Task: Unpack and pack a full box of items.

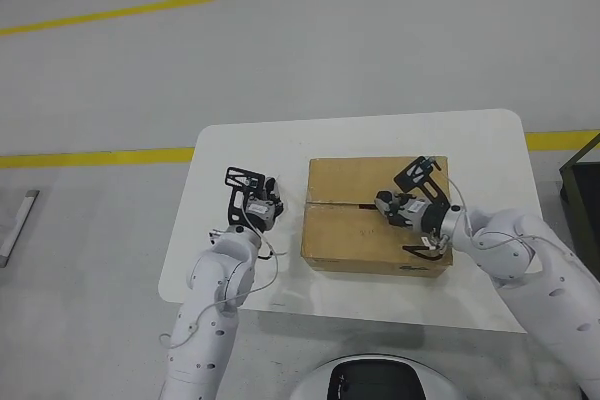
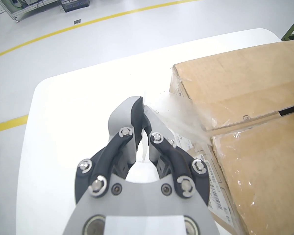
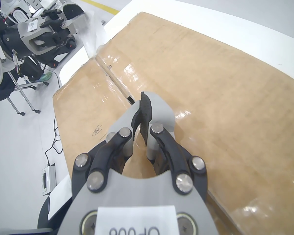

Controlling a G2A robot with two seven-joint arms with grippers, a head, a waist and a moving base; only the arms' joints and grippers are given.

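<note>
Left wrist view showed the left gripper (image 2: 143, 107) clenched on clear tape (image 2: 183, 121) stretched from the seam of the cardboard box (image 2: 247, 74), which sat on the white table (image 2: 76, 99). The right gripper (image 3: 142, 106), pinched shut on nothing, sat over the lid. This looked like the unsealing step; next, pull the strip free.

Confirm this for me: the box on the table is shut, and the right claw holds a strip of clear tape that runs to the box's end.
Wrong on the side. It is the left claw, not the right, that holds the strip of clear tape running to the end of the box. The left wrist view shows this. The box is shut, as you said.
</note>
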